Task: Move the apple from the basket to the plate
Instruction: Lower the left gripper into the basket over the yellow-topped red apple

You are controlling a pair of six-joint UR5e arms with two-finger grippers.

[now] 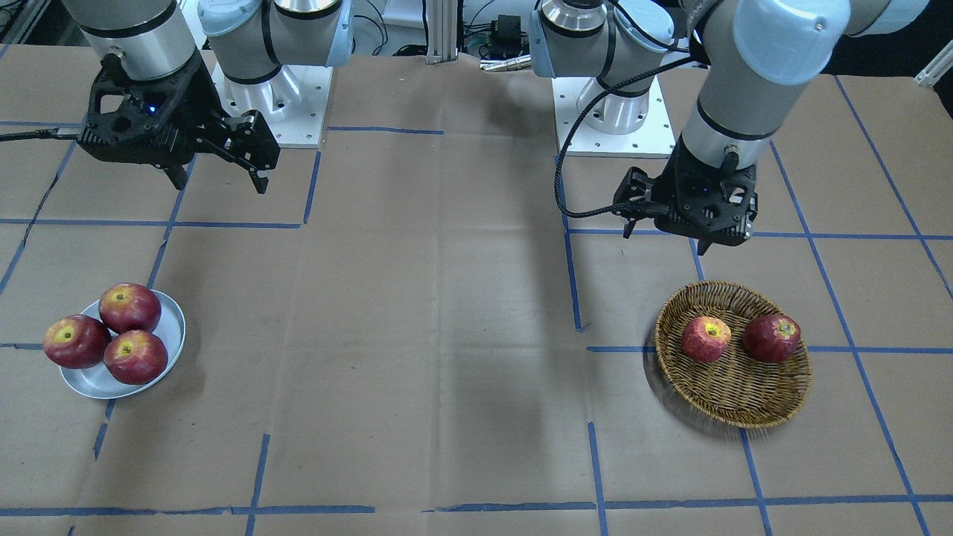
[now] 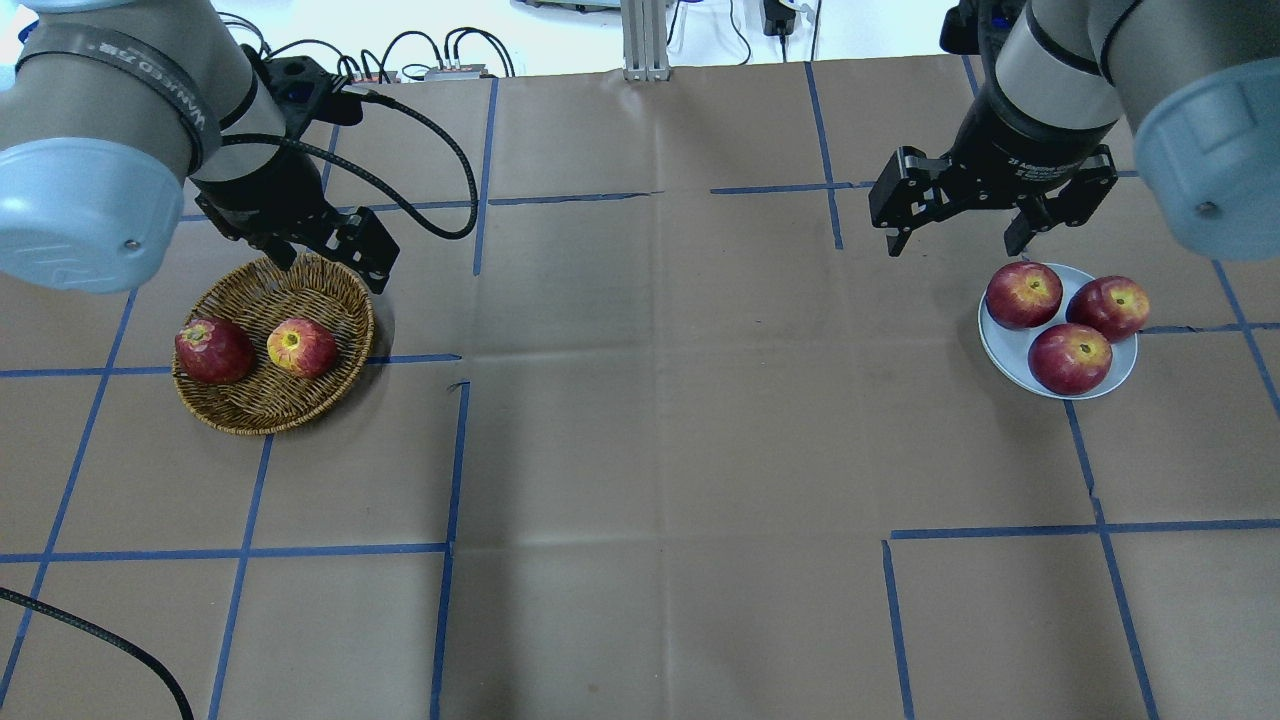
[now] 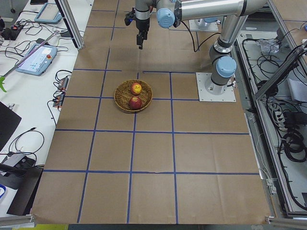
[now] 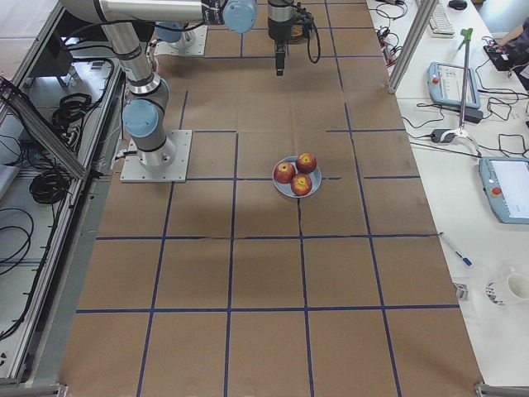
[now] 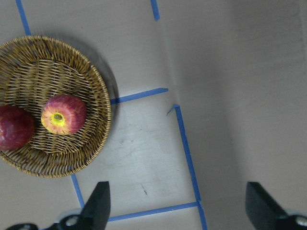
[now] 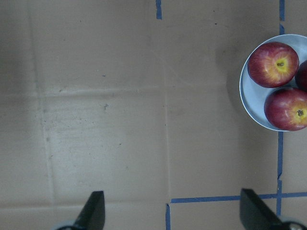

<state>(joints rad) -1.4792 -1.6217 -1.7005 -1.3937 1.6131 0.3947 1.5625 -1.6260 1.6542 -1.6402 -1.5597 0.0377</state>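
The paler pinkish-red apple (image 2: 301, 347) with a yellow stem patch lies in the tan wicker basket (image 2: 250, 415), beside a darker plain red apple (image 2: 213, 351). The paler apple also shows in the front view (image 1: 706, 339) and the left wrist view (image 5: 63, 114). My left gripper (image 2: 330, 265) is open and empty, raised above the table by the basket's rim on the robot's side. The pale blue-white plate (image 2: 1000, 345) holds three glossy dark-red apples (image 2: 1070, 358). My right gripper (image 2: 950, 240) is open and empty, raised just beside the plate toward the table's middle.
Brown paper with blue tape lines covers the table (image 2: 660, 420). A black cable (image 2: 420, 120) loops from the left wrist. The arm bases (image 1: 614, 112) stand at the robot's edge.
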